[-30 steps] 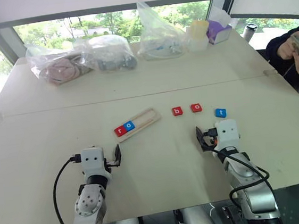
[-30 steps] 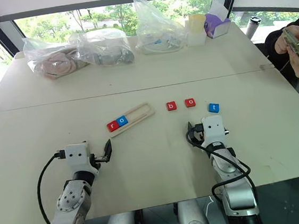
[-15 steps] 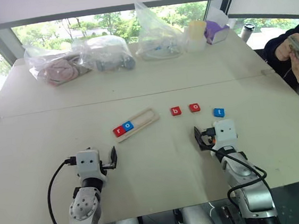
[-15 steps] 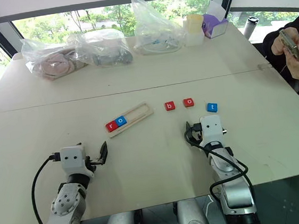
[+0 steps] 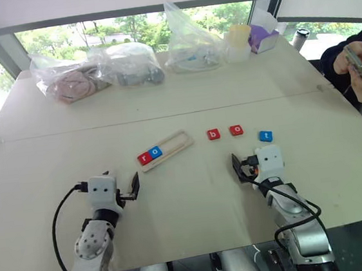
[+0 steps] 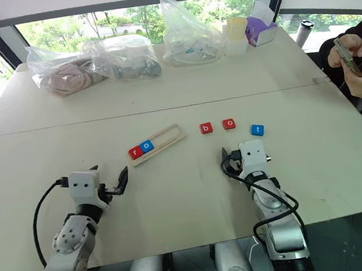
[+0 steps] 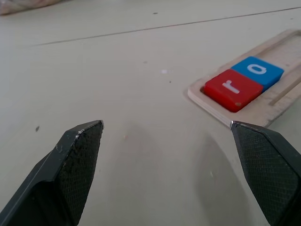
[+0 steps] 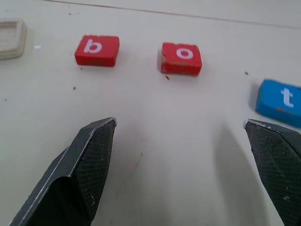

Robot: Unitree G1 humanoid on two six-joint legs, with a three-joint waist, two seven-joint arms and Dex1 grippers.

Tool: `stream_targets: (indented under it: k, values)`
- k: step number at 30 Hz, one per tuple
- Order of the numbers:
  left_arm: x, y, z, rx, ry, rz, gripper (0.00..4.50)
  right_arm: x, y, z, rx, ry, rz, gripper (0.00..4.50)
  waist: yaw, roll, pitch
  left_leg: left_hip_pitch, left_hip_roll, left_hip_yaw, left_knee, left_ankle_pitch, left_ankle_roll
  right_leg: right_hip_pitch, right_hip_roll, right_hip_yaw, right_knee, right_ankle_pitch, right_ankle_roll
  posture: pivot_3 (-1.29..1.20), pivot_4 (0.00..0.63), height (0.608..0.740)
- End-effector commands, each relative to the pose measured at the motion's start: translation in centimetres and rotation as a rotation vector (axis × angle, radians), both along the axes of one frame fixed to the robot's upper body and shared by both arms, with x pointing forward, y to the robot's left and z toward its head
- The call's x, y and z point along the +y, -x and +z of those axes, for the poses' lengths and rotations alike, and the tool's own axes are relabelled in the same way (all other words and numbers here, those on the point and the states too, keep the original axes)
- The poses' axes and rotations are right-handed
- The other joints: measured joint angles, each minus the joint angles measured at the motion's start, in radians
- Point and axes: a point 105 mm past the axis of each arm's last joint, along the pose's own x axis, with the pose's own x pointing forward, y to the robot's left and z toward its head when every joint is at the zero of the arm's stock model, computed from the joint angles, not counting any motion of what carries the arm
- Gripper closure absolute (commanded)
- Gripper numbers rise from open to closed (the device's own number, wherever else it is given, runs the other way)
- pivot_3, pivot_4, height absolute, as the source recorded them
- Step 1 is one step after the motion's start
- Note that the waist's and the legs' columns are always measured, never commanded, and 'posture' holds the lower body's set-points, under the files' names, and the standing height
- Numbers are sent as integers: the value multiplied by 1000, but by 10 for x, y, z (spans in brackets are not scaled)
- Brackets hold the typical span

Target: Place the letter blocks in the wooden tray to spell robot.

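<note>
While both arms hover low over the near edge of the pale, matte tabletop point(image 5: 183, 96), neither has hold of anything. The left gripper point(image 7: 167, 155) has its two black, wedge-shaped fingers point(image 7: 77, 165) spread wide, their inner faces cross-hatched with a fine grip pattern, and only bare table lies between them. The right gripper point(image 8: 186, 165) stands just as wide apart and empty, its textured pads point(image 8: 91, 165) likewise framing plain surface.

Set at a slant near the middle of the table lies the wooden tray point(image 5: 172, 144), a long, narrow strip of light wood with rounded corners and a thin raised rim. Two of the letter blocks sit side by side, touching, at its end nearer the left arm: the red r point(image 7: 233, 88) against the end wall, then the blue o point(image 7: 257, 70). Both are smooth, flat squares with softened edges and white lowercase lettering. The rest of the tray's channel is bare wood.

Beyond the right gripper, three more tiles lie flat on the table in a loose row, apart from each other: the red b point(image 8: 97, 49) nearest the tray, the red o point(image 8: 181, 57) with slightly scuffed edges, and the blue t point(image 8: 281, 101).

Along the far edge lie crinkled clear plastic bags point(image 5: 128, 63).
</note>
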Motion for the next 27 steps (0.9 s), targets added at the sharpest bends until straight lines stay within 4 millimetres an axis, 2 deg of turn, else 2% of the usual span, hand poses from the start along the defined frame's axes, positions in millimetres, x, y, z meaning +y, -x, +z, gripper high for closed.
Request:
stream_targets:
  k: [1,4,8,12,15,18,22,27]
  values:
    - [3,-1,9,-33,-14,-49,0,-3,-4,20,-41,-46,44,92,1,0,0,0,0,0,0,0,0,0,0,0,0,0,0,0,150,740]
    - [1,-8,19,-29,-48,-197,0,5,-10,44,-59,-44,196,92,3,0,1,0,0,0,0,0,0,0,0,0,2,0,0,0,150,740]
    - [-12,-12,29,3,-139,-524,0,25,7,58,8,113,567,92,6,1,1,1,0,-1,1,0,0,1,1,0,2,0,0,0,150,740]
    - [6,-29,26,96,-214,-655,0,29,23,66,82,219,796,92,5,1,1,2,0,0,0,0,0,1,1,-1,2,0,-1,0,150,740]
    - [10,-39,20,149,-277,-773,0,34,31,73,107,280,918,92,3,1,1,2,0,0,0,0,0,1,1,0,1,0,-1,0,150,740]
    - [12,-52,20,168,-305,-844,0,39,31,79,100,307,959,92,6,0,2,2,0,0,0,0,0,1,1,0,2,0,0,0,150,740]
    - [5,-62,20,192,-338,-954,0,42,28,85,74,322,949,92,9,-1,2,0,0,0,1,0,0,1,2,-1,2,2,-3,0,150,740]
    - [-1,-73,16,192,-380,-993,0,44,31,87,68,325,937,92,9,-1,2,-2,-1,0,2,0,0,0,1,0,2,2,-3,0,150,740]
